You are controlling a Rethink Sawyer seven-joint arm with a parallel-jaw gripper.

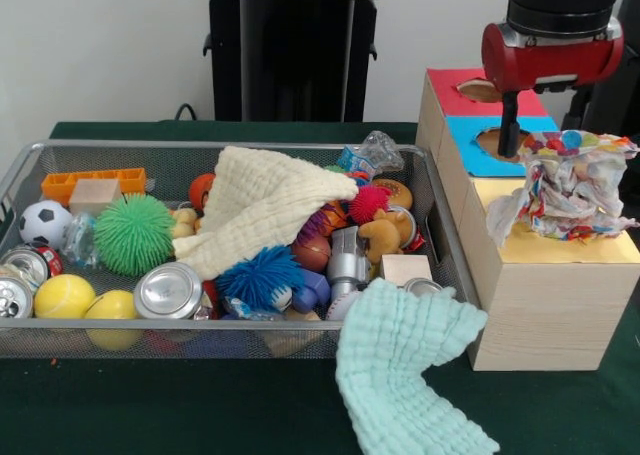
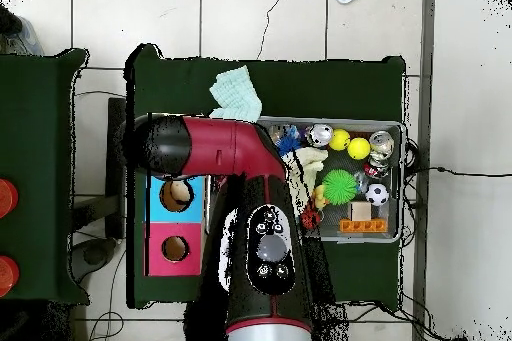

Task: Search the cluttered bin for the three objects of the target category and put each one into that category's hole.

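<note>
Wide silver wire-mesh bin (image 1: 440, 225) crammed with toys, row of wooden boxes (image 1: 545, 310) beside it, crumpled multicoloured wrapper (image 1: 570, 190) lying on the yellow-topped box, gripper (image 1: 510, 140) just above, fingers spread wide

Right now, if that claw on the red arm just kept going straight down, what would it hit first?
Probably the crumpled multicoloured wrapper: the gripper points down at it. The wrapper lies on the yellow-topped box. Depth is unclear, so it might brush the blue-topped box instead.
</note>
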